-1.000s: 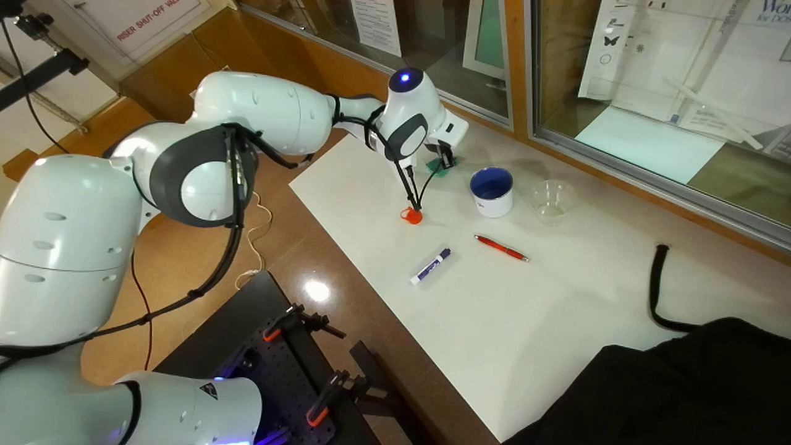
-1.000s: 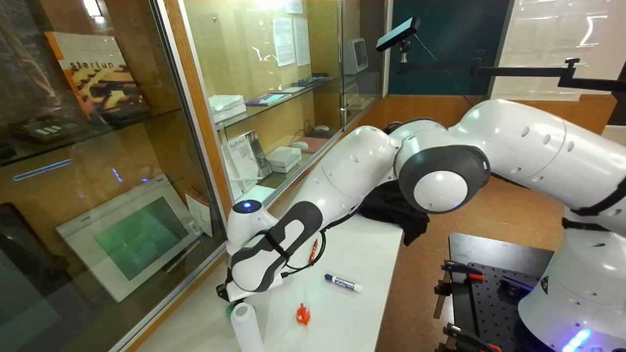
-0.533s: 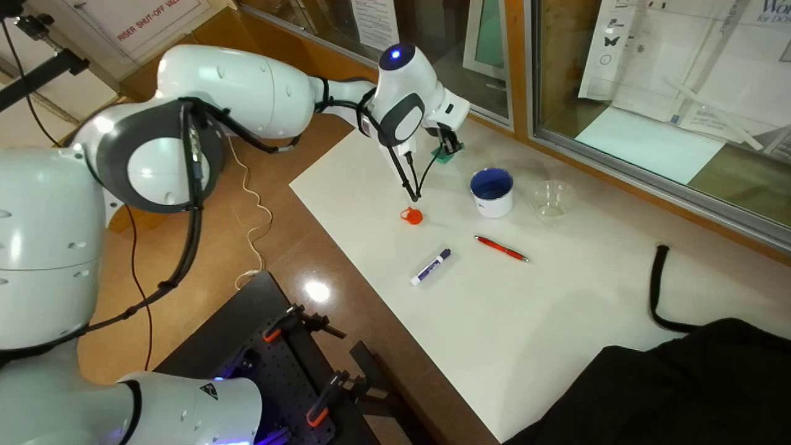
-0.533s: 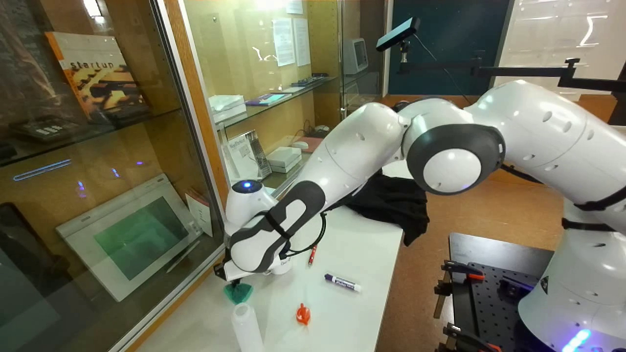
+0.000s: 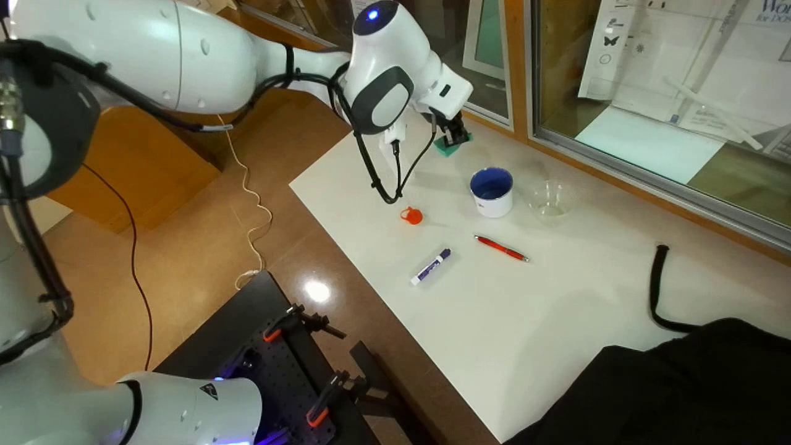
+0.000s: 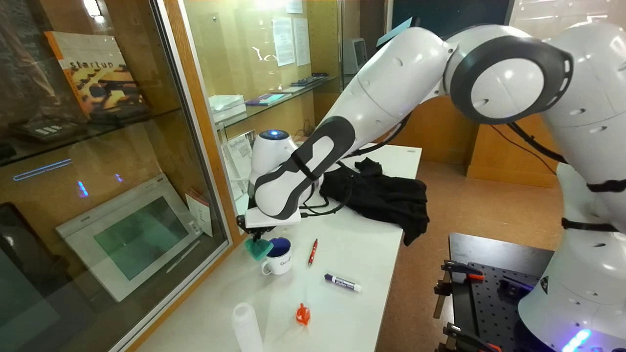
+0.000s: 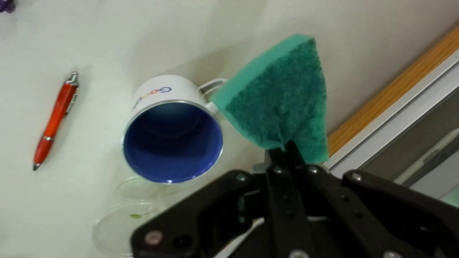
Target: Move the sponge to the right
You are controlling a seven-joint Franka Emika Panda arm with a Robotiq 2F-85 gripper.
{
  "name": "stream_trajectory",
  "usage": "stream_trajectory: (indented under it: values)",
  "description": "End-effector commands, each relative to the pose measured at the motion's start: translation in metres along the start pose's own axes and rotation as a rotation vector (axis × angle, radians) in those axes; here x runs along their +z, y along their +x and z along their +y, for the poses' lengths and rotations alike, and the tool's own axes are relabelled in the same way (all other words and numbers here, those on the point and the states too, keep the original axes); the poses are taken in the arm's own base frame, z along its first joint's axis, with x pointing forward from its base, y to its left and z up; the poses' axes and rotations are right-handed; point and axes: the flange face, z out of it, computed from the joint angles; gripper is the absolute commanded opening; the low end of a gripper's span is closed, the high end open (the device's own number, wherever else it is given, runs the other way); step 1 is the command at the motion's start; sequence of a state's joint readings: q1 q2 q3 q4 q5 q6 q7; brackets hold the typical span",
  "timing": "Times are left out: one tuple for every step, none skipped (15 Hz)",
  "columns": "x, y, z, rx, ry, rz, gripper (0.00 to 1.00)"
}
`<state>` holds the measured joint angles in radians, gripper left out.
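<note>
The sponge (image 7: 279, 100), a teal-green flat block, is pinched and folded at one edge between the fingertips of my gripper (image 7: 285, 146). It hangs outward from the shut fingers. In both exterior views the sponge (image 5: 449, 147) (image 6: 258, 249) shows just below the gripper (image 5: 457, 133) (image 6: 259, 236), and it appears raised above the white table. In the wrist view it overlaps the handle side of a white mug (image 7: 172, 143) with a blue inside. The mug also shows in both exterior views (image 5: 494, 201) (image 6: 281, 263).
A clear bowl (image 5: 550, 201) stands beside the mug. A red pen (image 5: 502, 248), a marker (image 5: 431, 267) and an orange piece (image 5: 412, 216) lie on the table. A white bottle (image 6: 247, 327) stands near the table's end. A black cloth (image 5: 673, 383) covers the opposite end. Glass cabinets line the back edge.
The gripper, shut on the sponge, has risen and moved away from the white bottle towards the mug. The arm's elbow has risen. The things on the table have not moved.
</note>
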<state>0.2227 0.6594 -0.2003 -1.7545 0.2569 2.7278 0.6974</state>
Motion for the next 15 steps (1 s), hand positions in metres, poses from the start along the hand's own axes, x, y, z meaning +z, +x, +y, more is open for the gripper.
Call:
stream_trajectory:
  values:
    - [-0.040,-0.006,0.056,0.104,0.008,0.001,0.01]
    - [-0.046,-0.007,0.072,0.117,0.003,0.001,0.01]
    - [-0.055,-0.013,0.083,0.111,0.006,-0.004,0.01]
    - [-0.030,0.006,0.060,0.091,-0.010,0.005,0.05]
    - [-0.036,0.003,0.072,0.104,-0.013,0.000,0.05]
    - [-0.041,0.000,0.079,0.111,-0.015,-0.004,0.05]
    - [-0.045,-0.003,0.082,0.113,-0.014,-0.007,0.05]
    - [-0.047,-0.005,0.082,0.112,-0.012,-0.010,0.05]
    - [-0.044,-0.004,0.081,0.117,-0.017,0.006,0.01]
    - [-0.040,0.004,0.085,0.143,-0.021,0.040,0.01]
    - [-0.037,0.012,0.091,0.177,-0.027,0.064,0.01]
    - [-0.035,0.022,0.100,0.236,-0.033,0.077,0.01]
    - [-0.032,0.029,0.110,0.285,-0.035,0.094,0.01]
    - [-0.028,0.036,0.121,0.332,-0.043,0.110,0.01]
    - [-0.023,0.042,0.132,0.376,-0.055,0.124,0.01]
